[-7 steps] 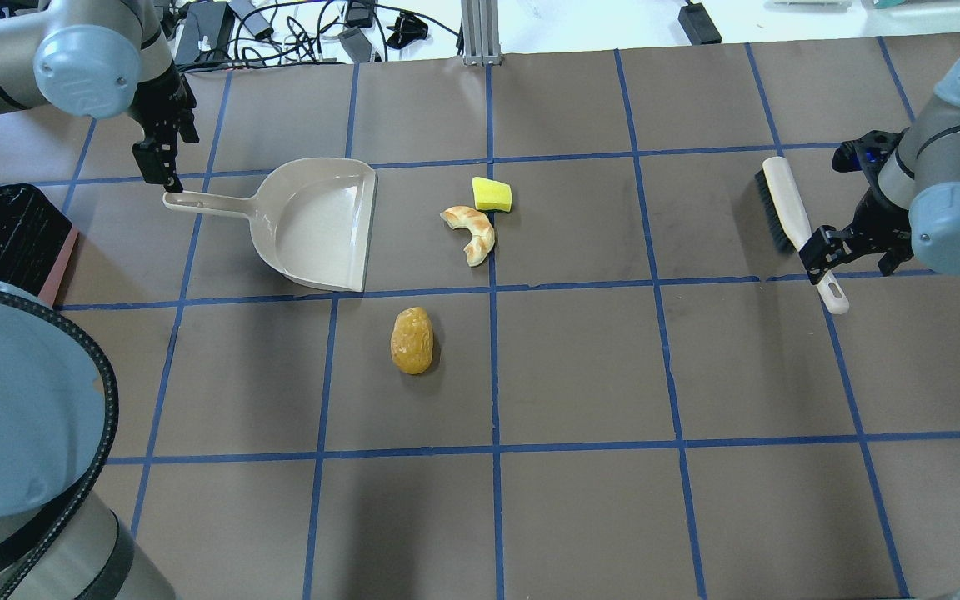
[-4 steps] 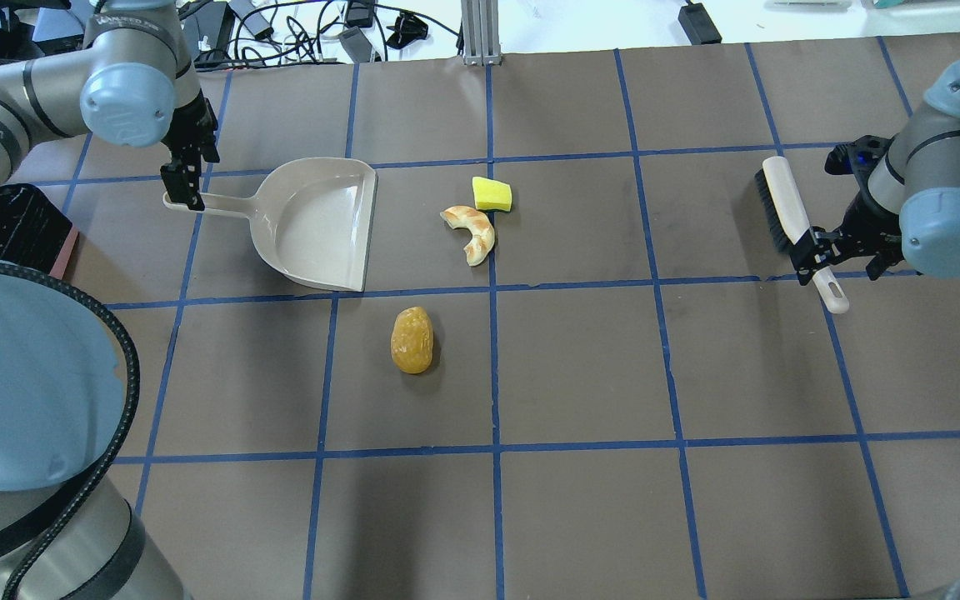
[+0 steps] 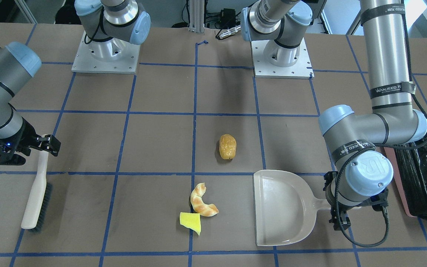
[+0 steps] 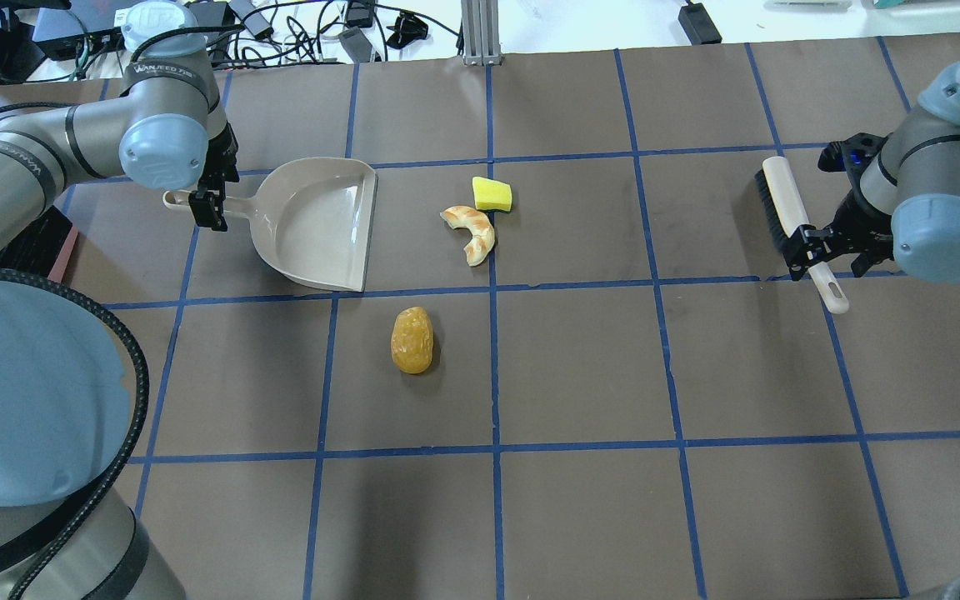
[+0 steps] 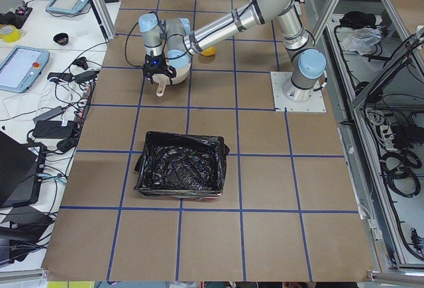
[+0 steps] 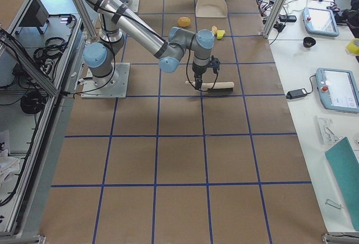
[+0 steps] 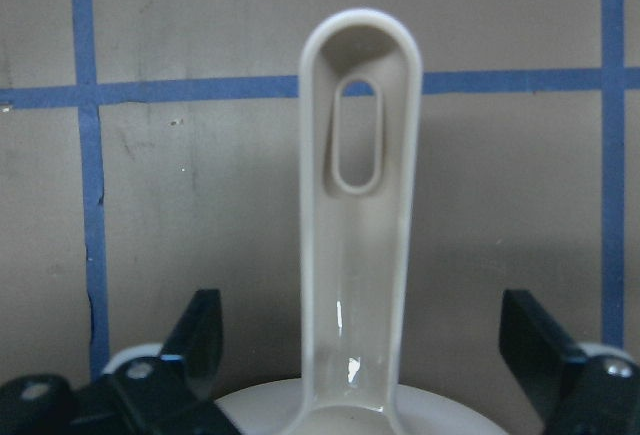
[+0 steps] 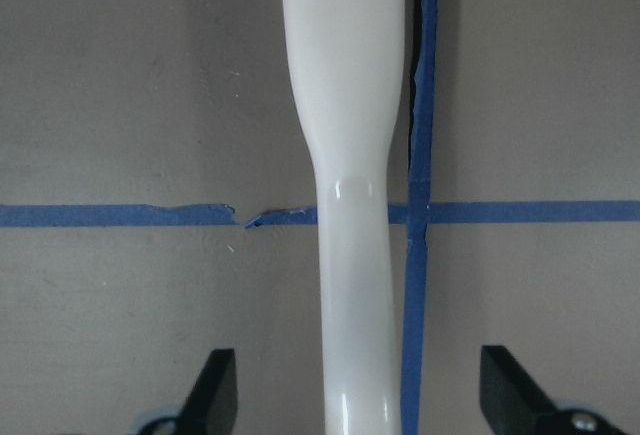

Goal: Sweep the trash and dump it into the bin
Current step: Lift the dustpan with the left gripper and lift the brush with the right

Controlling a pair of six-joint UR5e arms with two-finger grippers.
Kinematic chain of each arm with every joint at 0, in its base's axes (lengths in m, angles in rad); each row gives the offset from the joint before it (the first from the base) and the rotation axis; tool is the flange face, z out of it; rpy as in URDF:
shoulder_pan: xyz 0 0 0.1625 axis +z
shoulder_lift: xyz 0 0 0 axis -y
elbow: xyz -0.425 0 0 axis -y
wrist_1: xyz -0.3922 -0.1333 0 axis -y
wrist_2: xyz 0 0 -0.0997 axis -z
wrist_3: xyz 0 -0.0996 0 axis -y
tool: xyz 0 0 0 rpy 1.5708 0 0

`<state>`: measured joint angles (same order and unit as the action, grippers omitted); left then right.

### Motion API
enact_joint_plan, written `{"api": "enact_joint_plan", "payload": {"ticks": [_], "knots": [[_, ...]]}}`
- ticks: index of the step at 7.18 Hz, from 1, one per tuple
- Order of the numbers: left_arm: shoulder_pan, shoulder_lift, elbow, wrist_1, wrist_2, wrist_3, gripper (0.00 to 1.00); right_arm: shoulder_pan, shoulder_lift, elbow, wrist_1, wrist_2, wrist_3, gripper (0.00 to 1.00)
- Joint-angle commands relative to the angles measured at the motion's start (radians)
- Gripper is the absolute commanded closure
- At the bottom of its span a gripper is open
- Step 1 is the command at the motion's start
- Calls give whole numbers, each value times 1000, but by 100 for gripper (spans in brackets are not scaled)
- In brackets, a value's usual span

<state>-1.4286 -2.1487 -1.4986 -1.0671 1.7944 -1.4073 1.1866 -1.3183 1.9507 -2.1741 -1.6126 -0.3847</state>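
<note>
- The left gripper (image 7: 365,327) straddles the handle of the dustpan (image 4: 313,225), its fingers spread wide and clear of it.
- The right gripper (image 8: 360,385) stands spread the same way around the handle of the brush (image 4: 784,208).
- Between the two grippers, past the pan's mouth, lie the croissant piece (image 4: 472,233), the yellow scrap (image 4: 492,194) and the potato lump (image 4: 412,340).
- The bin (image 3: 397,178) sits to the left of the left gripper.
</note>
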Motion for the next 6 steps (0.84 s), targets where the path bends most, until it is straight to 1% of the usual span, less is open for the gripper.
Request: {"api": "enact_joint_plan", "payload": {"ticks": [1,2,3,4,5,6], "knots": [[4,9,-5,6,8,10,16,1,14,11,-4,-6,4,20],[8,7,-8,6,10,11,24,1,11,36,-6,-6,4,19],[8,0,-14,6,11,11,24,1,2,40,-7,-6,6,20],[8,4,-44,9,10,11,27,1,2,37,-7,-3,6,32],[10,13,-55,38,5,10,62,1,-2,37,-9,-3,21,48],[10,19,-43,44,-6,5,100,1,-10,31,-10,-4,23,48]]}}
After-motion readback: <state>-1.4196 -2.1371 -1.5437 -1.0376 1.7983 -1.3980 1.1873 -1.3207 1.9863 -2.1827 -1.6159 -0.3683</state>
